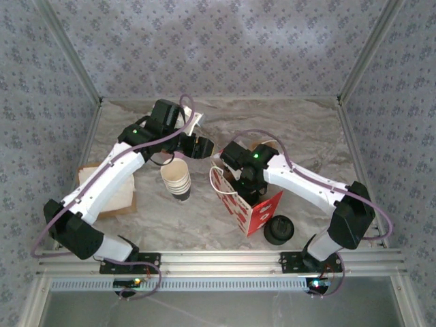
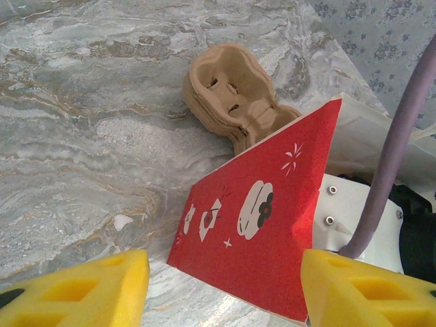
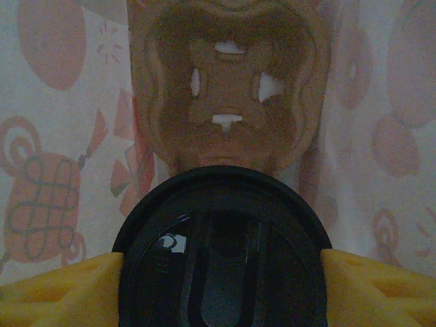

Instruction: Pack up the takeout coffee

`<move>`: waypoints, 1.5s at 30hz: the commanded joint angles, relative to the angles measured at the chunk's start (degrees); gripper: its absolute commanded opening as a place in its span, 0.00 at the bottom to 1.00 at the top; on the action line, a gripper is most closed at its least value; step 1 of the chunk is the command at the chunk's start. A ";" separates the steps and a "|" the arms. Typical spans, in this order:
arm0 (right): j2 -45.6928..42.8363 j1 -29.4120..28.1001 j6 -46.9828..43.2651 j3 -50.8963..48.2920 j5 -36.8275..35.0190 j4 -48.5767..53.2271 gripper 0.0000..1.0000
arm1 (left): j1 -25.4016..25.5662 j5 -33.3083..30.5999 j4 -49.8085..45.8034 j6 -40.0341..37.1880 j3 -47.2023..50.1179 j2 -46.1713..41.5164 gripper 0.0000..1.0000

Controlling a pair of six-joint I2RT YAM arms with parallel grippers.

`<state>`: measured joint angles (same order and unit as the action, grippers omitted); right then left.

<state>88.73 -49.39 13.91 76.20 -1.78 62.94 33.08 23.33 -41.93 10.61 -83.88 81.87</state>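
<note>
The takeout coffee (image 3: 221, 238) shows its round black lid from above; its sides are hidden. My right gripper (image 3: 219, 283) is shut on it, a yellow pad (image 3: 61, 286) pressing each side of the lid. Cup and gripper are down inside the red gift bag (image 1: 257, 208), over a tan pulp cup carrier (image 3: 228, 88) on the bag's floor. In the top view the right wrist (image 1: 246, 178) dips into the bag's mouth. My left gripper (image 1: 204, 147) hangs open just left of the bag's top edge, and in its wrist view the red bag (image 2: 259, 218) lies beyond its fingers (image 2: 82, 289).
A stack of lidless white cups (image 1: 177, 180) stands left of the bag. A squat pile of black lids (image 1: 278, 229) sits at its front right. More tan carriers (image 2: 231, 92) lie behind the bag. A flat brown paper bag (image 1: 112, 194) is under the left arm.
</note>
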 commanded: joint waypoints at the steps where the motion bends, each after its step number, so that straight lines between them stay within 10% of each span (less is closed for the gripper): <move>1: -1.00 -0.49 0.66 -1.14 0.00 0.78 0.72 | -0.41 0.23 0.18 0.68 -0.56 -0.74 0.61; 45: -0.08 0.07 1.38 -8.92 2.35 -5.02 0.73 | -0.72 -0.40 0.78 1.09 -0.61 -0.75 0.61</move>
<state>87.96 -49.39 14.35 68.93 -0.60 54.35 32.80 22.92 -41.82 11.25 -83.88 81.87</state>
